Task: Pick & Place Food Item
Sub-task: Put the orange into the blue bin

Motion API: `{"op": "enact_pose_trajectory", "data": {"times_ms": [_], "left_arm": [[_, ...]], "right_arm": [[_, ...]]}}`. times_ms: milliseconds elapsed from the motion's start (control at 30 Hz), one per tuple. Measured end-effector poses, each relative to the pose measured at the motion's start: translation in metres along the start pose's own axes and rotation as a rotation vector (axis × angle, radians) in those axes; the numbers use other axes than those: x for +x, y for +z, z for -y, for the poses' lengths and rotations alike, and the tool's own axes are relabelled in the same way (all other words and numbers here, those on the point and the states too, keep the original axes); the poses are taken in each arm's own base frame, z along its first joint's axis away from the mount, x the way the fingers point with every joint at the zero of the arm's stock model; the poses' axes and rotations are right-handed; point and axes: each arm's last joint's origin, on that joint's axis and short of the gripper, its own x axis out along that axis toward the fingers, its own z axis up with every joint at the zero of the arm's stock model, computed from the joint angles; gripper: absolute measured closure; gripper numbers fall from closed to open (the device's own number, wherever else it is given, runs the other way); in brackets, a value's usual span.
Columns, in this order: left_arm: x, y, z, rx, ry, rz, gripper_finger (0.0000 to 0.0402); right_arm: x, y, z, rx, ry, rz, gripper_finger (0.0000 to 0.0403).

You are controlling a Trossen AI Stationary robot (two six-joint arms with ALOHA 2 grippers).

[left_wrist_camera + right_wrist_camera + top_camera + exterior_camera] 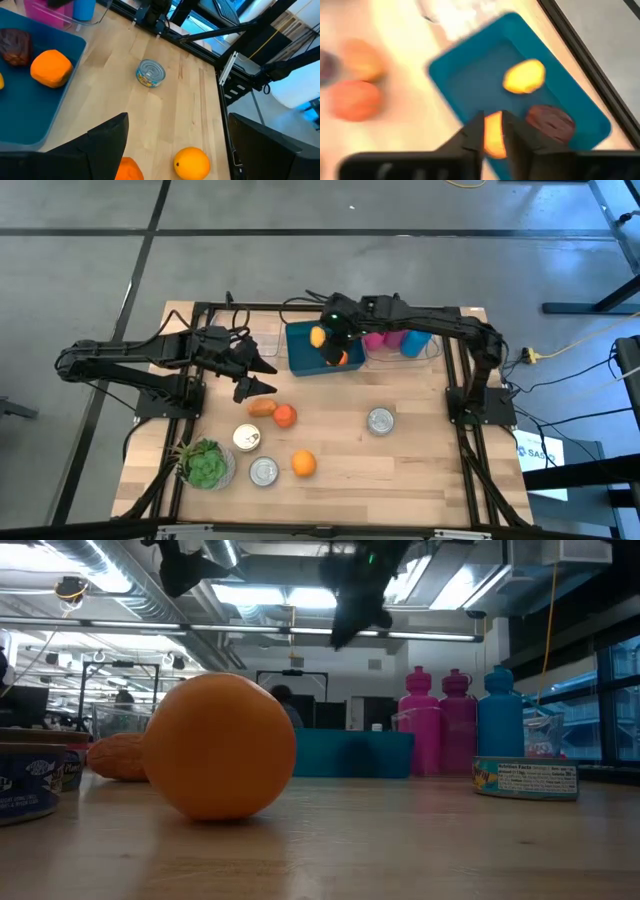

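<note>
A blue tray (pixel 300 358) stands at the table's far middle. In it lie a yellow piece (pixel 524 76), a dark brown piece (pixel 551 122) and an orange piece (pixel 50 67). My right gripper (pixel 493 120) hovers above the tray, pointing steeply down. Its fingers are close together and empty, and the orange piece shows through the narrow gap. My left gripper (pixel 177 120) hangs open above the table, left of the tray, holding nothing. On the wood lie a tan piece (pixel 262 407), a red-orange fruit (pixel 285 416) and an orange (pixel 303 463).
Three cans (pixel 380 421), (pixel 246 438), (pixel 263 471) and a potted plant (pixel 205 463) stand on the near half. Pink bottles (pixel 378 340) and a blue bottle (pixel 415 342) stand right of the tray. Bare wood lies at the near right.
</note>
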Motion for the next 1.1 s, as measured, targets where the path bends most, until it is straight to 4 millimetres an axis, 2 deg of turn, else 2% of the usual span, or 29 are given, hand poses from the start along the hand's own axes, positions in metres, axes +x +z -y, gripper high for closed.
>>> {"op": "enact_pose_trajectory", "data": {"times_ms": [67,133,333,533,633,700,867,967,1100], "left_arm": [[0.0,0.0,0.0,-0.001,0.002,-0.004,0.0071],[0.0,-0.001,0.0,-0.002,0.004,-0.009,0.0071],[0.0,-0.005,-0.002,-0.012,0.024,-0.051,0.0071],[0.0,-0.01,-0.005,-0.025,0.053,-0.106,0.0071],[0.001,-0.012,-0.006,-0.03,0.065,-0.13,0.0071],[0.002,-0.013,-0.007,-0.032,0.068,-0.14,0.0071],[0.006,-0.014,-0.008,-0.019,0.072,-0.156,0.0071],[0.008,-0.014,-0.008,-0.02,0.075,-0.162,0.0071],[0.01,-0.015,-0.009,-0.022,0.079,-0.17,0.0071]], "right_arm": [[-0.02,0.0,-0.008,-0.004,0.046,0.05,0.0383],[-0.042,-0.001,-0.014,0.001,0.096,0.105,0.0396],[-0.109,-0.009,-0.022,0.046,0.261,0.245,0.0398],[-0.164,-0.019,-0.03,0.022,0.492,0.376,0.0397],[-0.185,-0.026,-0.035,-0.007,0.557,0.424,0.0399],[-0.197,-0.03,-0.04,-0.085,0.612,0.472,0.0399],[-0.232,-0.031,-0.049,-0.284,0.781,0.694,0.04],[-0.247,-0.035,-0.046,-0.298,0.774,0.772,0.04],[-0.254,-0.038,-0.044,-0.297,0.72,0.806,0.04]]}}
